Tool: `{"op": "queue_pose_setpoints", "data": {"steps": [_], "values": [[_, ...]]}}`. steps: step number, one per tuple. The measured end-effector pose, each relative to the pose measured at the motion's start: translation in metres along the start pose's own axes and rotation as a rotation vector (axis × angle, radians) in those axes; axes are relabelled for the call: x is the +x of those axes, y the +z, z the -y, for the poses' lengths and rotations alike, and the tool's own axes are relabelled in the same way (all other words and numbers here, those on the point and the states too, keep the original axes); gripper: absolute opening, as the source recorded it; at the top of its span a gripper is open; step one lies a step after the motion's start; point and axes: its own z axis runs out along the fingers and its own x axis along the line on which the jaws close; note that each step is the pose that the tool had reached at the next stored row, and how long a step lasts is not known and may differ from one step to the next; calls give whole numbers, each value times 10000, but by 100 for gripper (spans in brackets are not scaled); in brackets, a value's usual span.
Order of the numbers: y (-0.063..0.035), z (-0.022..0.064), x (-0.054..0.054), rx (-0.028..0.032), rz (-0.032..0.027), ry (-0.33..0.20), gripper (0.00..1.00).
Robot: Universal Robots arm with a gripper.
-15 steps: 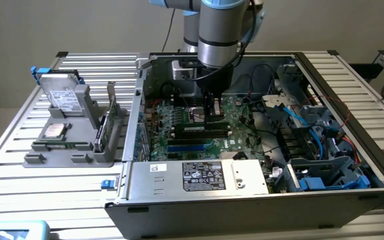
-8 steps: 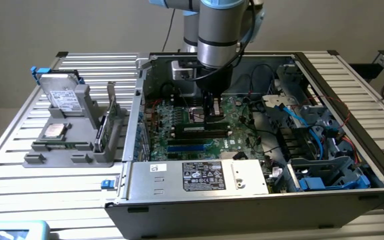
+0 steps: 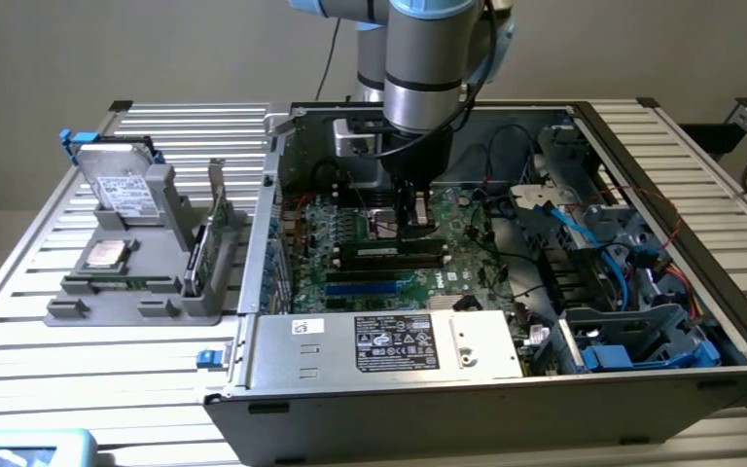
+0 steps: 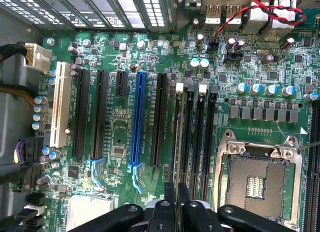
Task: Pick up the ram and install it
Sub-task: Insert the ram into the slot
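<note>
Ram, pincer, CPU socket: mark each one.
ram [image 3: 393, 255], exterior view, on its side face.
pincer [image 4: 177, 188], wrist view, midway between its fingertips.
CPU socket [image 4: 257, 184], wrist view, on its contact field.

Green motherboard [image 4: 117, 127], blue slot [image 4: 138, 117], white slot [image 4: 61, 104], black tool [image 4: 176, 189], red-and-black twisted wires [image 4: 272, 11]

Slatted table [image 3: 88, 389]: computer case [image 3: 478, 428], grey holder [image 3: 114, 307]

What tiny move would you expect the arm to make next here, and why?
Probably a gentle push straight down. The gripper appears closed on the ram, held edge-on in line with one of the memory slots beside the empty processor socket. I cannot tell whether it is fully seated, so pressing seems sensible.
</note>
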Motion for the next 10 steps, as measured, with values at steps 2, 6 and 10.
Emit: {"op": "queue_pose_setpoints", "data": {"steps": [2,6,10], "values": [[4,0,0,1,1,0,14],[10,-1,11,1,1,1,14],[17,-1,12,-1,-2,2,14]]}}
